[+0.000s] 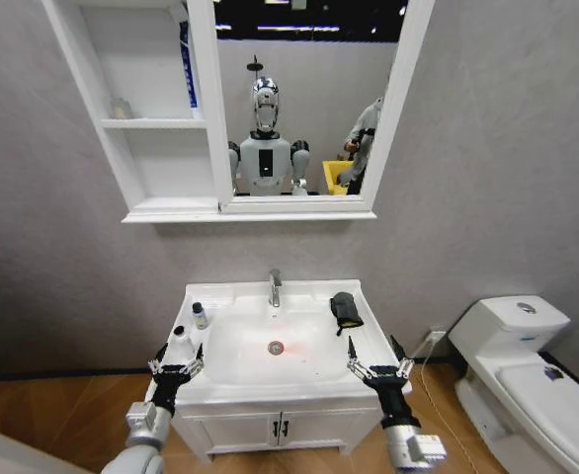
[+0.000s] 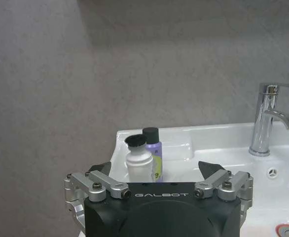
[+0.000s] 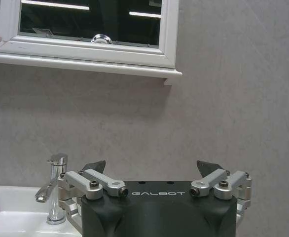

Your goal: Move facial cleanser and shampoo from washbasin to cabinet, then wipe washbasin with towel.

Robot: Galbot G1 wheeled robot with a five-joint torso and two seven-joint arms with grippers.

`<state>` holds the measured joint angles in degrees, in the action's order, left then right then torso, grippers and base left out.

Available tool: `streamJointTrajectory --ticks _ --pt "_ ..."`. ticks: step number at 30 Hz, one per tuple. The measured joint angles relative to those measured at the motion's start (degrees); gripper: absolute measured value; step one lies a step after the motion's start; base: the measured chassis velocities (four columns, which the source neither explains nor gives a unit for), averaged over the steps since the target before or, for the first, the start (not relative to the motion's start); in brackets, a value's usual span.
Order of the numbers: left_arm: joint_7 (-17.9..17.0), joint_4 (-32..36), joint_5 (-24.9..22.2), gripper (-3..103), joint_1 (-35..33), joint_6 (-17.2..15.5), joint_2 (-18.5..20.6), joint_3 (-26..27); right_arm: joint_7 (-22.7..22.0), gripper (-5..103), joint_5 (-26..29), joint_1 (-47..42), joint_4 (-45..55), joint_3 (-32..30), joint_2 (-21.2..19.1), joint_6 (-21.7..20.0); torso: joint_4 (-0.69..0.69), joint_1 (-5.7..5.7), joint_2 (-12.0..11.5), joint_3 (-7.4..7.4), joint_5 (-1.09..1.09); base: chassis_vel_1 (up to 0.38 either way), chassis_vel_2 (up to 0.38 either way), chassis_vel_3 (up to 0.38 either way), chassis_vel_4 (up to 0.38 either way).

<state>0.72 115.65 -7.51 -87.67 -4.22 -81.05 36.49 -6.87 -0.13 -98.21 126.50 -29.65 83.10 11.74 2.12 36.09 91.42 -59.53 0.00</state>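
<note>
Lowest in the head view: left end effector, fingers spread, nothing between them, hovering at the lower left of the washbasin by its front-left corner. Right end effector mirrored at lower right by the front-right corner, likewise spread and empty.

Two bottles standing upright on the basin's left rim, just above the left end effector in frame: white bottle with black cap closer, lilac bottle with dark cap just behind and slightly toward centre. Which is cleanser and which shampoo: cannot tell. Left wrist view confirms: white bottle dead ahead between the spread fingers, lilac bottle partly hidden behind it, with a gap between them. Long axes vertical, so a level approach across the width seems called for. Risk judged: nudging the rear bottle while closing on the front one.

Left arm plainly nearer both bottles; right arm well apart, across the bowl.

Towel, dark bundle, centre right on the right rim, above the right end effector in frame. Chrome tap at centre.

Cabinet upper left, cubbyholes joined to mirror.
</note>
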Motion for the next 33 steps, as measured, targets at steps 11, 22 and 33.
streamJointTrajectory --ticks 11,22,33 --pt "-0.28 -6.49 -0.24 97 4.56 -1.1 0.39 -0.61 0.08 100 1.63 1.29 -2.74 -0.69 -0.94 0.38 -0.02 0.11 -0.03 -0.02 0.01 0.037 -0.027 -0.022 0.032" --pt "-0.16 -14.04 -1.17 100 11.73 -0.36 0.82 -0.86 0.27 100 1.27 1.81 -4.35 -0.56 -1.13 0.29 -0.02 0.09 -0.03 -0.02 0.0 0.0 0.0 0.0 0.0" --pt "1.08 -18.82 -1.23 64 15.67 -0.59 1.32 -1.13 0.27 100 1.62 1.78 -4.99 -1.7 -1.25 0.31 -0.02 0.09 -0.03 -0.02 0.0 0.0 0.0 0.0 0.0"
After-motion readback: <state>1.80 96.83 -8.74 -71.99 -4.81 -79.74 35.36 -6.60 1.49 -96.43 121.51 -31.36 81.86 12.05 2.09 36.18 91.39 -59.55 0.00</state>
